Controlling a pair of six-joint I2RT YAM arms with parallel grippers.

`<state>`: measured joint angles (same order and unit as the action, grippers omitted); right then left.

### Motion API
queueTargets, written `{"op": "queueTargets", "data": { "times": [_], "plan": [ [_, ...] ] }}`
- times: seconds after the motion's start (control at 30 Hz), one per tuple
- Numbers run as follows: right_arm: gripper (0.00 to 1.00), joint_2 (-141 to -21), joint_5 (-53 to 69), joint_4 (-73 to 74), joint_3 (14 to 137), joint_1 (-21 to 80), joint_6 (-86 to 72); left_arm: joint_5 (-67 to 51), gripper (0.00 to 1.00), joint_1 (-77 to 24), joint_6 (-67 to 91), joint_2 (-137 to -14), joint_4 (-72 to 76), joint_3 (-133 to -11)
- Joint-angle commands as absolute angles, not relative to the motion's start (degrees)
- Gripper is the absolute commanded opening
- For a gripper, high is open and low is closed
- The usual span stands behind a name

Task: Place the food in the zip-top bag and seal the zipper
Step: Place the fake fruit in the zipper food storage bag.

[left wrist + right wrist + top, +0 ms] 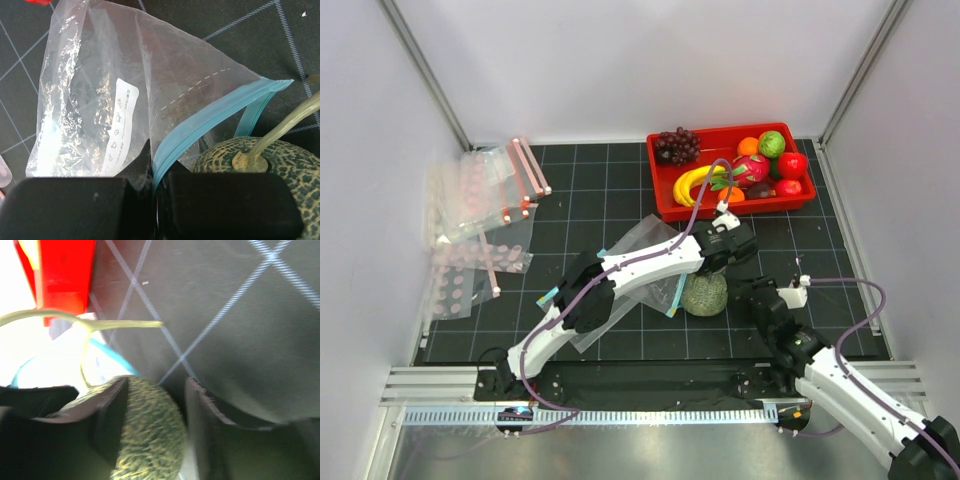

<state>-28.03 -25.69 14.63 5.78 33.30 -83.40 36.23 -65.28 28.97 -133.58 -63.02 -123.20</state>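
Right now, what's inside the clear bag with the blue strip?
Nothing shows through the zip-top bag but a white label. The melon sits at its mouth, beside the zipper. The left hand, pinching the bag, hides its near corner.

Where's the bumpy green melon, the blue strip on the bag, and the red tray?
melon [287, 172], left wrist view, netted skin right of the stem
blue strip [215, 123], left wrist view, middle of its length
red tray [720, 130], top view, back rim

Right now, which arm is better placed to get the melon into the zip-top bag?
The right. The right gripper has open fingers beside the melon. The left gripper is shut on the teal zipper of the zip-top bag, holding its mouth up beside the melon, so it looks occupied.
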Motion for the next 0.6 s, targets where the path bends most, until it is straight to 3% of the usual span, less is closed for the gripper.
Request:
{"op": "queueTargets", "data": {
  "times": [0.0, 0.13, 0.33, 0.57],
  "plan": [
    [0.52, -24.71, -25.57, 11.42, 5.89, 34.62, -84.64, 38.84, 0.0, -66.18, 30.67, -132.72, -64.42, -124.98],
    [0.47, -21.28, -28.37, 16.25, 7.03, 35.07, -83.5, 38.85, 0.0, -66.36, 31.03, -133.06, -65.04, -125.51],
    [0.67, -16.27, -31.73, 25.3, 9.49, 35.07, -80.07, 38.15, 0.0, -66.27, 30.85, -133.86, -65.48, -125.77],
    [0.68, -15.28, -29.36, 36.11, 14.75, 35.07, -81.63, 38.14, 0.0, -66.27, 30.85, -133.33, -65.39, -125.25]
  ]
}}
